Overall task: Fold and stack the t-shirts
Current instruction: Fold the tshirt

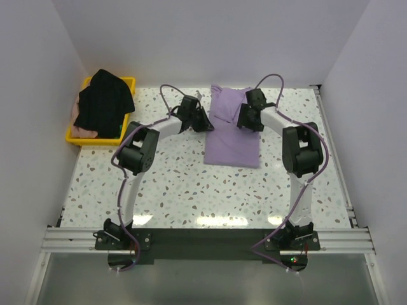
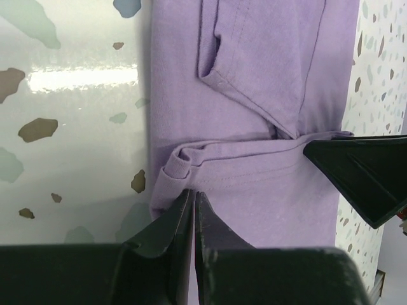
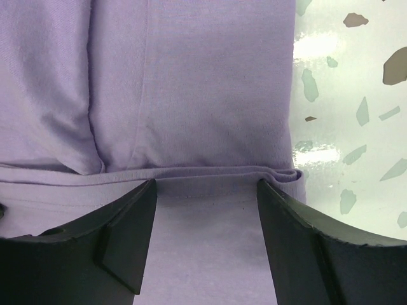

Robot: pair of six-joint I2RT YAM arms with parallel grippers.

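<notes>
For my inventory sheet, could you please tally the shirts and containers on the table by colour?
Lavender t-shirt: 1
Black t-shirt: 1
Pale pink t-shirt, only an edge showing: 1
Yellow tray: 1
Total: 4

Lavender t-shirt [image 1: 233,136] folded, far centre; black t-shirt [image 1: 105,101] heaped over pink t-shirt [image 1: 81,131], left.

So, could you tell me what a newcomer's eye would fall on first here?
The lavender t-shirt lies folded into a rectangle at the far middle of the table, with both grippers about halfway along it. The left gripper looks pinched shut on its left edge, and the right gripper is open over the cloth. At the far left, a yellow tray holds a heaped black t-shirt, with a pale pink t-shirt peeking out beneath.
</notes>
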